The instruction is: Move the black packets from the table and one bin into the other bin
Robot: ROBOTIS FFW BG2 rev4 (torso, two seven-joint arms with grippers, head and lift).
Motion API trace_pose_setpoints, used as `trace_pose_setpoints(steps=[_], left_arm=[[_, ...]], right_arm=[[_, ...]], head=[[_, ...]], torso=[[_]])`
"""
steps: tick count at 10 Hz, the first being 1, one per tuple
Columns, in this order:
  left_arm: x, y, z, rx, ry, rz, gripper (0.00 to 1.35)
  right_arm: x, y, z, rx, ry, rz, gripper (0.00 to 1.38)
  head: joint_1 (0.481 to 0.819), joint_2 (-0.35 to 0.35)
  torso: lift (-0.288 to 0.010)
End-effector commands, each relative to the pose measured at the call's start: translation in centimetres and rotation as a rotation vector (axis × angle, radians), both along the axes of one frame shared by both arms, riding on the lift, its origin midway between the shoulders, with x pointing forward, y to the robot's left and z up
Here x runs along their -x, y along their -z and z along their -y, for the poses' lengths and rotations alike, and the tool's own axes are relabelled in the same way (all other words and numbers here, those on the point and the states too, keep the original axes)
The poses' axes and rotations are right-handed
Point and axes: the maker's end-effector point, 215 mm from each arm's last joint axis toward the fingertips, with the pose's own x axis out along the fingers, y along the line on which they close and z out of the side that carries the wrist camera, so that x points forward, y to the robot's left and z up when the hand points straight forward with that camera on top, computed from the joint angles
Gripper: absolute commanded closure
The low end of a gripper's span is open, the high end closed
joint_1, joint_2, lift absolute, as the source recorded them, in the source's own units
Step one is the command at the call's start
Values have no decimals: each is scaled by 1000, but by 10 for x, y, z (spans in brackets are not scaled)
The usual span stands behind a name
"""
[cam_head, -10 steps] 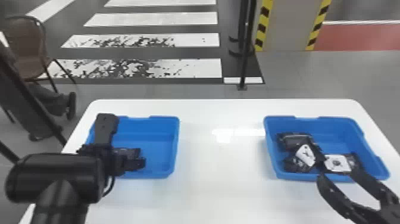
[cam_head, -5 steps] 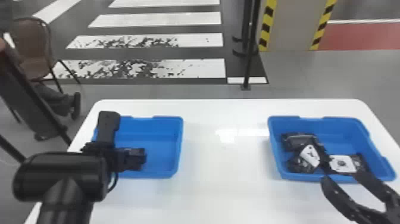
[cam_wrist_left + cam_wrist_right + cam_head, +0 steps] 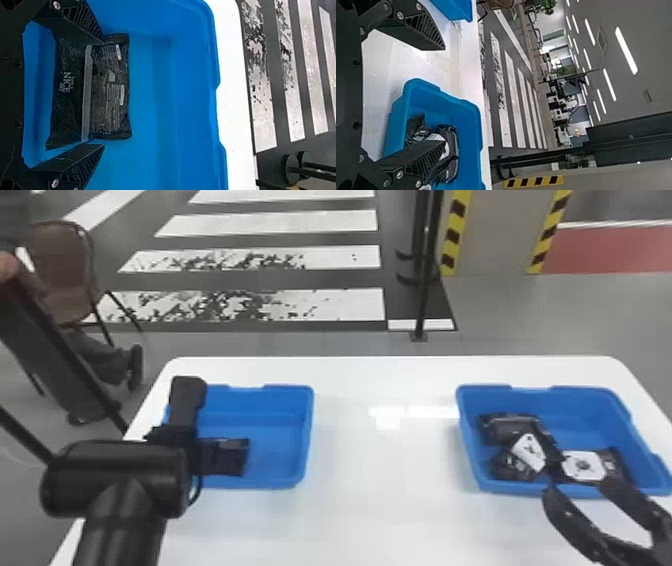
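The left gripper (image 3: pixel 186 405) is over the left blue bin (image 3: pixel 272 481), its fingertips hidden in the head view. A black packet (image 3: pixel 232 457) lies in that bin beside it. In the left wrist view the left gripper (image 3: pixel 105 93) stands open, with a black packet (image 3: pixel 111 89) with a pale strip lying between and just beyond its fingers. The right gripper (image 3: pixel 579 488) is open at the near edge of the right blue bin (image 3: pixel 595 405). Several black packets (image 3: pixel 582 466), some with white labels, lie there. In the right wrist view nothing is between the right gripper (image 3: pixel 443 96)'s fingers.
The white table (image 3: pixel 385 500) extends between the two bins and in front of them. A dark stand (image 3: pixel 425 290) and a brown chair (image 3: pixel 62 270) are on the floor beyond the table.
The bins, table and background have all shifted slightly to the right in the head view. Both grippers keep nearly the same places relative to the bins, and the right one is still open.
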Motion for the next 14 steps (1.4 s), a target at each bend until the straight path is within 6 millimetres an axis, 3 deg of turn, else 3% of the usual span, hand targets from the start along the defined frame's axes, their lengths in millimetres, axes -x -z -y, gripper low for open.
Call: trace_pose_setpoints(steps=[1,4,6,7,8,9,11,13,14], left_arm=[[1,6,-9,-4,-18,-23,99],[5,22,-11,6,-31,-89,99],[-3,25,-4,11,-14,-110,99],[-4,28,-3,0,-11,-128,202],[-8,26,-4,-18,-3,-121,831],[-9,25,0,-30,7,-115,1248],[-14,21,6,-39,25,-95,1214],[-20,-10,17,-33,43,-5,1214],[-21,-36,25,-22,57,64,1214]], right_arm=[[0,1,-3,-3,-5,-3,194],[1,2,-4,-6,-8,-5,194],[1,1,-4,-7,-7,-2,194],[0,1,-4,-8,-8,1,194],[1,1,-4,-9,-7,1,194],[1,1,-4,-13,-7,4,194],[1,0,-4,-18,-9,8,194],[-1,-5,-4,-17,-10,20,194],[-4,-13,-6,-13,-14,38,194]], head=[[695,97],[695,119],[695,120],[695,115],[695,112],[695,111],[695,106],[695,95],[695,87]], torso=[[-110],[-110],[-110],[-110],[-110],[-110],[-110],[-110],[-110]])
